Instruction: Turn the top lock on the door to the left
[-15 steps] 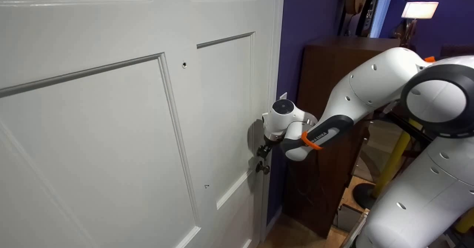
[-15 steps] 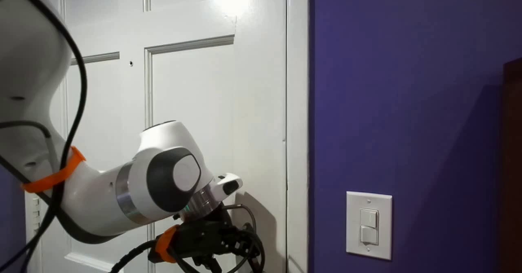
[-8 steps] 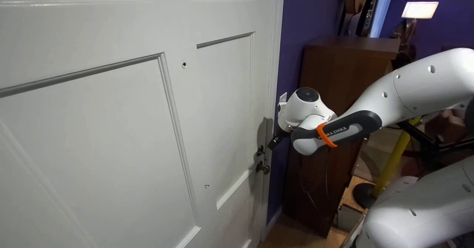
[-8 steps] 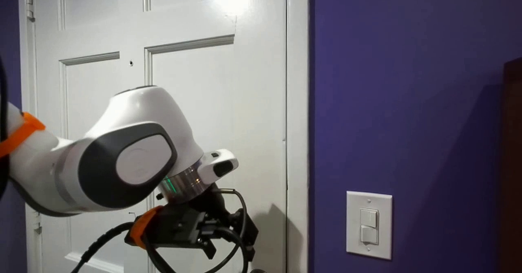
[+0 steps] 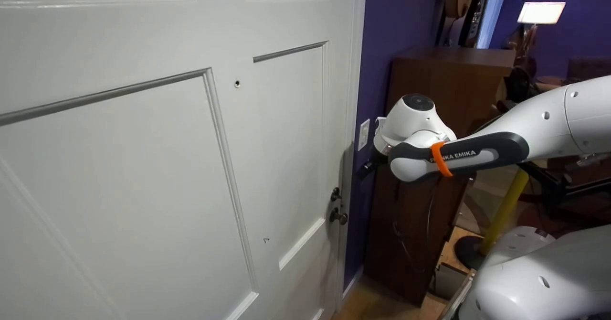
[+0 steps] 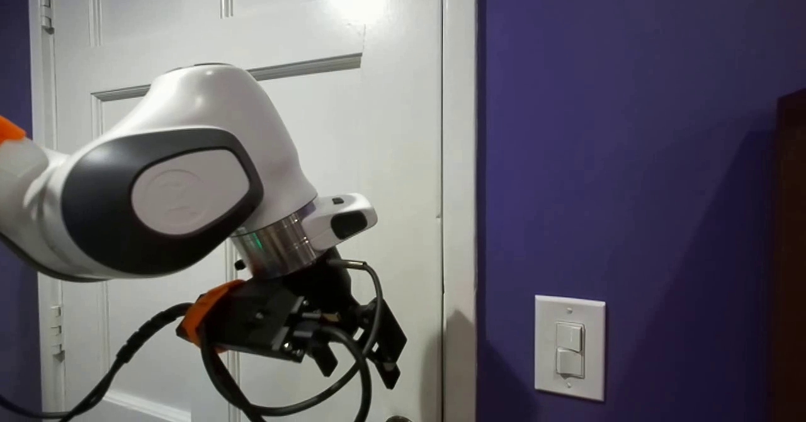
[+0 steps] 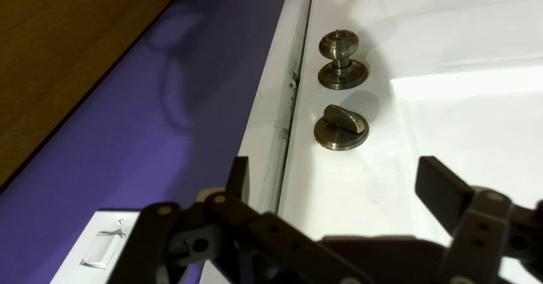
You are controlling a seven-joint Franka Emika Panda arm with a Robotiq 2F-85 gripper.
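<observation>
The white panelled door (image 5: 286,143) shows in both exterior views (image 6: 403,157) and in the wrist view (image 7: 360,199). Its top lock, a round brass thumbturn (image 5: 335,194), sits just above the round knob (image 5: 339,216). In the wrist view the lock (image 7: 341,129) appears below the knob (image 7: 339,57) in the picture, its turn piece slanted from upper left to lower right. My gripper (image 7: 333,169) is open and empty, its fingers wide apart, touching nothing. It stands off the door, higher than the lock, in both exterior views (image 5: 367,168) (image 6: 359,371).
A white light switch plate (image 6: 570,348) is on the purple wall (image 6: 630,157) beside the door frame (image 6: 461,157). A dark brown cabinet (image 5: 439,95) stands against that wall, close behind the arm. A cable loop (image 6: 308,403) hangs below the gripper.
A second ago my gripper was at the lock. It has since drawn back from the door and risen, away from the lock. The lock is now unobstructed.
</observation>
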